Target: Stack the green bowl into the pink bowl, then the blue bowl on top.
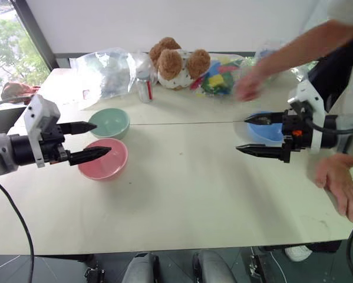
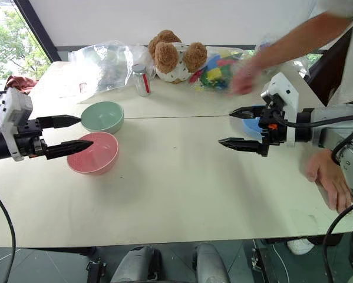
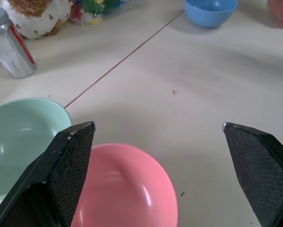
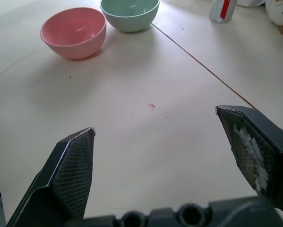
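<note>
Three bowls apart on the table, both grippers spread wide and empty

From the head, the blue bowl (image 1: 264,131) sits half hidden behind the right gripper (image 1: 251,134), while the left wrist view shows it whole, upright and well apart across the table (image 1: 182,188), near a person's hand (image 2: 326,180). The right wrist view shows the pink bowl (image 4: 74,32) and green bowl (image 4: 130,13) side by side, almost touching, both mouth up; being round, neither has a long axis. The left gripper (image 1: 99,139) hovers above these two bowls, fingers spread wide, touching nothing. The right gripper's jaws also stand wide open, holding nothing. A teddy bear (image 1: 176,62) and a jar (image 2: 141,79) lie at the far edge
</note>
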Controlling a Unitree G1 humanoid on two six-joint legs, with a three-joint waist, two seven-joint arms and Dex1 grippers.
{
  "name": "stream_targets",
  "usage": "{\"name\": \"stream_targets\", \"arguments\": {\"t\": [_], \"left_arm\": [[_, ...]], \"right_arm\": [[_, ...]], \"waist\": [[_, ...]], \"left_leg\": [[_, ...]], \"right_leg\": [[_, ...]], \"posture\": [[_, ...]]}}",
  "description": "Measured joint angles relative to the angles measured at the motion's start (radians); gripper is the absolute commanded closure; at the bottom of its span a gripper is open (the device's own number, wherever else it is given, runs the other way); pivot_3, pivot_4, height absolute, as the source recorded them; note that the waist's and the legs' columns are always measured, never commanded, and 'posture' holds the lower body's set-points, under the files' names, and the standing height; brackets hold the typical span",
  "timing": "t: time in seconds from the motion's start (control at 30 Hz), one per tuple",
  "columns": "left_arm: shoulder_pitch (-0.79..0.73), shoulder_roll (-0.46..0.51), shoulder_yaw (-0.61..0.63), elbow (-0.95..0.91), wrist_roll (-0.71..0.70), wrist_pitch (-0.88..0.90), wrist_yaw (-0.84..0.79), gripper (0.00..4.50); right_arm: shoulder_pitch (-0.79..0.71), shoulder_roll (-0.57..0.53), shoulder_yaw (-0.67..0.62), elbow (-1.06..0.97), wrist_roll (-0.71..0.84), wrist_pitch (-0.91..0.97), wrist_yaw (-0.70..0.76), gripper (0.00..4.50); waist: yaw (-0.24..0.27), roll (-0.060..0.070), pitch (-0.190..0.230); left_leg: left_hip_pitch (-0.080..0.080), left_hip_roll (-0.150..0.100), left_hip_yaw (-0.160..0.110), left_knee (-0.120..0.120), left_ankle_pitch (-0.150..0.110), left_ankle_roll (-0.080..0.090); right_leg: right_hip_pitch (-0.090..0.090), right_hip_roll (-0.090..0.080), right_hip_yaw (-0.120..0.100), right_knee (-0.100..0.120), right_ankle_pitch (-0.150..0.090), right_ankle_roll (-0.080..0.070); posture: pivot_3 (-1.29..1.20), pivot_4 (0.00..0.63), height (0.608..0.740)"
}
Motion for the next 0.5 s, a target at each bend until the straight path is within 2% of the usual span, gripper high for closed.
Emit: {"name": "stream_targets", "arguments": {"t": [0.5], "left_arm": [[0.079,0.000,0.037,-0.054,0.003,-0.005,0.008,0.04]], "right_arm": [[-0.040,0.028,0.041,0.043,-0.040,-0.030,0.035,0.00]], "waist": [[0.000,0.000,0.000]], "left_leg": [[0.000,0.000,0.000,-0.001,0.000,0.000]], "right_leg": [[0.000,-0.002,0.000,-0.001,0.000,0.000]], "posture": [[0.00,0.150,0.740]]}}
